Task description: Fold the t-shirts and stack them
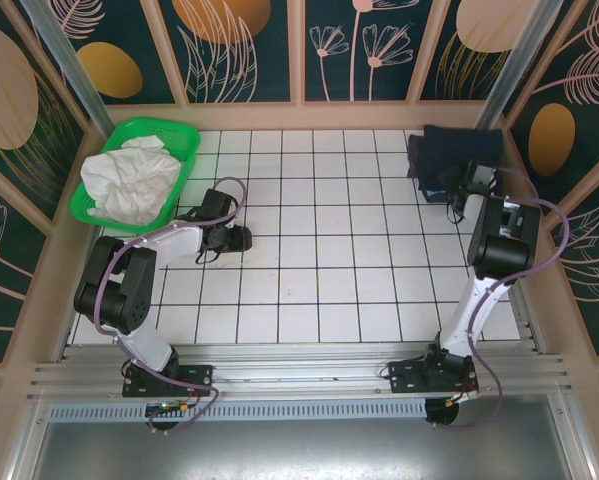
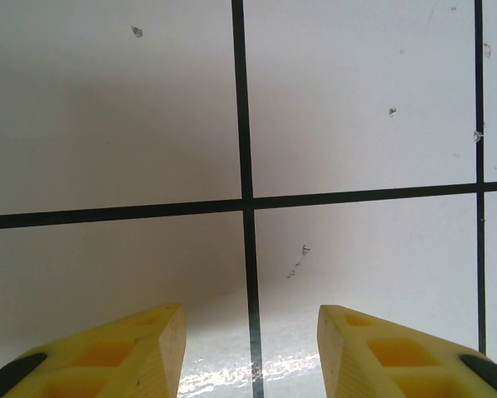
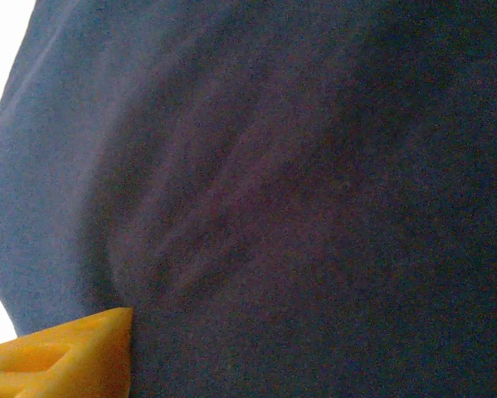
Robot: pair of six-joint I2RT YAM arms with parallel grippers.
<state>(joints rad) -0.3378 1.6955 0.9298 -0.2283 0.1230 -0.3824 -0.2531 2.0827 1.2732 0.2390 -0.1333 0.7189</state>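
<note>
A dark navy t-shirt [image 1: 455, 152] lies folded in a thick pile at the back right corner of the table. My right gripper [image 1: 447, 193] is at its near edge. In the right wrist view the navy cloth [image 3: 281, 182] spreads close over everything, with one yellow finger [image 3: 70, 355] far out at the lower left and the other finger hidden by cloth; the jaws stand wide. My left gripper [image 1: 241, 238] [image 2: 250, 332] hangs open just above bare white tile, nothing between its fingers. Pale crumpled cloth [image 1: 129, 180] fills the green basket.
The green plastic basket [image 1: 175, 130] stands at the back left, just behind the left arm. The white gridded tabletop [image 1: 329, 260] stretches between the two arms. Patterned walls close in the back and both sides.
</note>
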